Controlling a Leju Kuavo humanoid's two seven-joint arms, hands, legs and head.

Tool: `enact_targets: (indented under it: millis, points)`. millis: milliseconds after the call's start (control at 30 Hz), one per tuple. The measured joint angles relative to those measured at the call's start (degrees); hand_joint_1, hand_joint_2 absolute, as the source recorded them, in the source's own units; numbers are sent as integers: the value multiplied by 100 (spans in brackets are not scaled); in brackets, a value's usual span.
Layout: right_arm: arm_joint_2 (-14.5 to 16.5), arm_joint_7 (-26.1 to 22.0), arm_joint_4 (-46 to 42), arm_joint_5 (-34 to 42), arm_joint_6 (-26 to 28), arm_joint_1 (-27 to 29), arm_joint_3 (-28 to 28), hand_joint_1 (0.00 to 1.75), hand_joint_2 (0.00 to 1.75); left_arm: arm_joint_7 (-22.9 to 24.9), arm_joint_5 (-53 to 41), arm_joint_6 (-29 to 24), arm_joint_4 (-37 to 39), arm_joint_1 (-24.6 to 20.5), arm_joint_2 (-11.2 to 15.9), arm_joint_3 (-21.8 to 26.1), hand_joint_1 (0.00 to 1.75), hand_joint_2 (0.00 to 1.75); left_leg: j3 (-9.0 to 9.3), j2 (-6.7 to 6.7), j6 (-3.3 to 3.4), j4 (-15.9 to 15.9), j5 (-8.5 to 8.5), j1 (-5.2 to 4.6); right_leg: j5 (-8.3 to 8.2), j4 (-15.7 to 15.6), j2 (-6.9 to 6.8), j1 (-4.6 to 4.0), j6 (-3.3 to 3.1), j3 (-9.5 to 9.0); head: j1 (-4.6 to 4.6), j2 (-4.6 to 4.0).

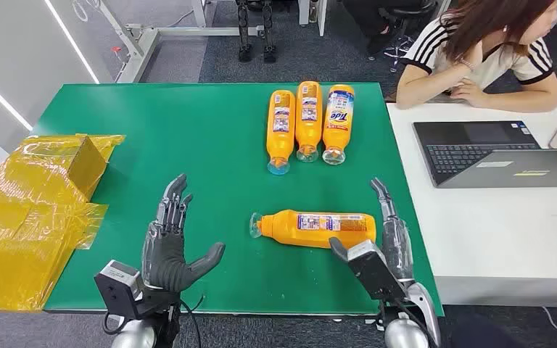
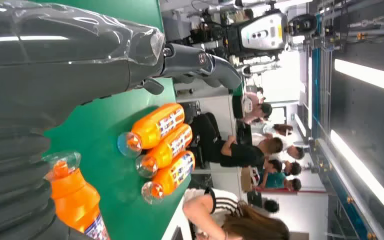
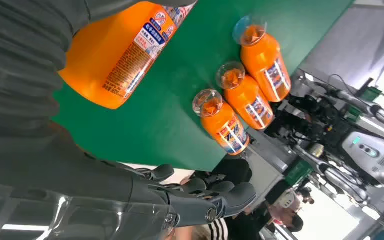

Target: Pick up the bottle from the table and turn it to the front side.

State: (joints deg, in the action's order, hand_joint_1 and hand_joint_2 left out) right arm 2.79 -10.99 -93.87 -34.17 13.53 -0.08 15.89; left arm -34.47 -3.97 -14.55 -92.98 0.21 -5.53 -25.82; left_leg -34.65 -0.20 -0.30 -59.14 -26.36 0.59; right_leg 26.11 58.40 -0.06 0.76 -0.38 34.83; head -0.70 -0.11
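bottle [image 2: 77,200] | base cut by left wrist frame edge; label text unreadable

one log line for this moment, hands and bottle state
stage: pre-grasp | left robot hand: open, apart from bottle | right robot hand: open, beside bottle base | bottle: lying on green table, not yet lifted

Counted on green table [image 1: 152,145]: four orange bottles [image 1: 315,228], one yellow box [image 1: 80,163]; on white desk [image 1: 493,217], one laptop [image 1: 493,152].

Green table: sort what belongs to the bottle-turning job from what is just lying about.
Job:
orange plastic bottle lying alone
left robot hand
right robot hand

Lying about:
three orange bottles in a row
yellow-wrapped cardboard box
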Motion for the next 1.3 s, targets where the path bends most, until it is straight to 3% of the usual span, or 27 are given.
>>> enact_targets:
  millis: [300,467,700,967,1133,1300]
  points:
    - [-554,591,1013,76,-1112,-942,320,0,175,9,121,214,136,-139,13,-15,0,175,-2,-3,1,-4,0,-1,-3,0,-2,1,3,0,1,0]
    - [-755,685,1635,144,-1423,-1525,575,0,175,58,214,300,233,-252,24,-56,0,175,-1,-1,1,-4,1,0,-6,1,1,0,2,-1,1,0]
    - [-1066,476,2726,622,-2776,-2544,1271,0,175,108,560,451,422,-480,81,-104,0,175,1,3,1,-7,3,0,-9,2,7,0,1,0,1,0]
    - [-1316,419,3379,693,-3111,-3017,1811,0,175,140,686,501,496,-553,155,-104,0,175,-2,1,2,-7,1,-1,-9,0,6,0,1,0,1,0]
    - [-1355,567,3872,723,-3611,-3460,2261,0,175,340,979,788,509,-564,163,-104,0,175,4,8,2,-8,1,0,-10,0,11,0,2,-2,1,0]
    - [-1368,673,4235,742,-3762,-3756,2636,0,175,495,1257,1050,520,-566,162,-104,0,175,21,9,2,-8,1,2,-10,0,13,0,2,-17,0,0]
